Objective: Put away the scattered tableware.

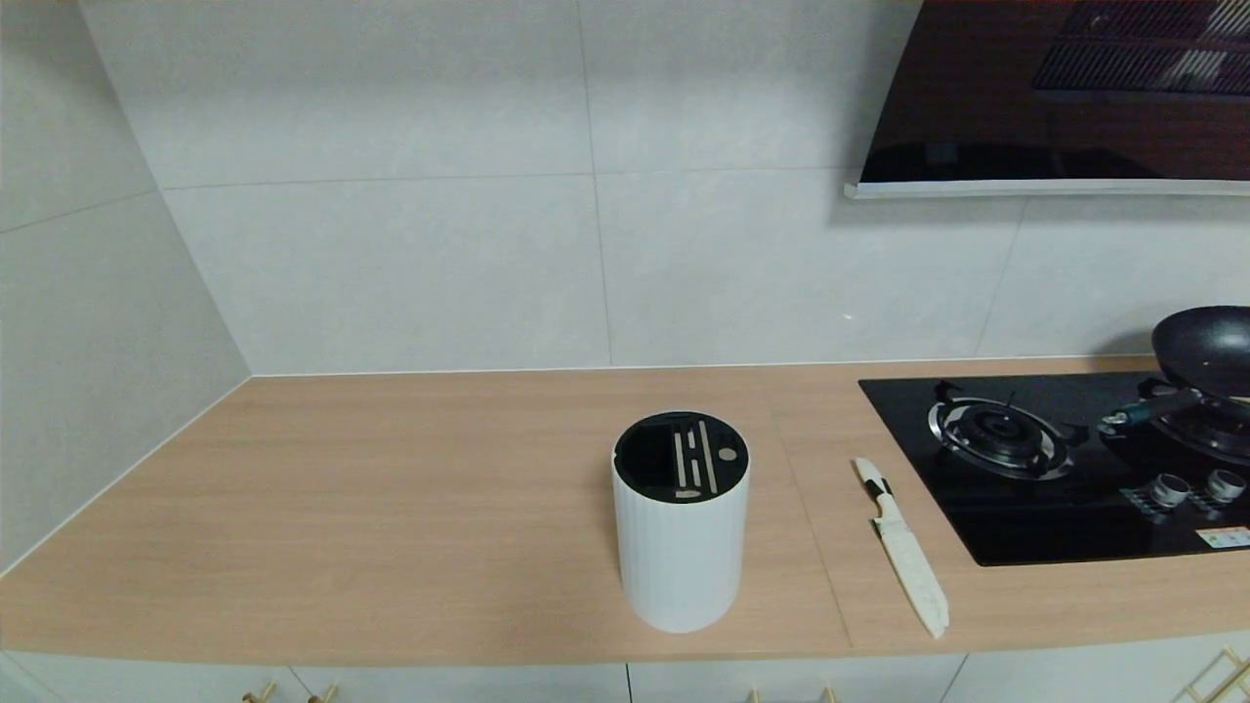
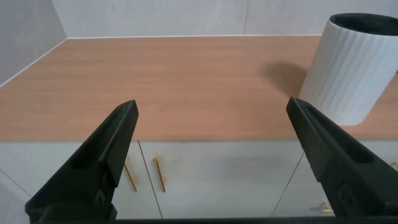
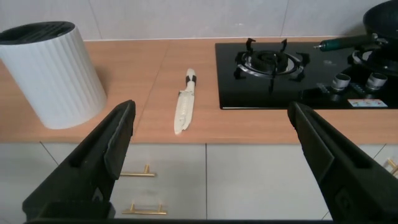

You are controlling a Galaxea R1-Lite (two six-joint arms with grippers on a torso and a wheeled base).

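A white ribbed cylindrical holder with a black slotted top stands near the counter's front edge; it also shows in the left wrist view and right wrist view. A cream-white knife lies flat on the wood between the holder and the hob, its handle pointing toward the wall, also seen as the knife. My left gripper hangs open in front of the counter edge, left of the holder. My right gripper is open too, held off the counter front, facing the knife.
A black gas hob fills the counter's right end, with a dark pan on its far burner and knobs at the front. A range hood hangs above. Cabinet doors with brass handles sit below. The wooden counter runs left to the corner wall.
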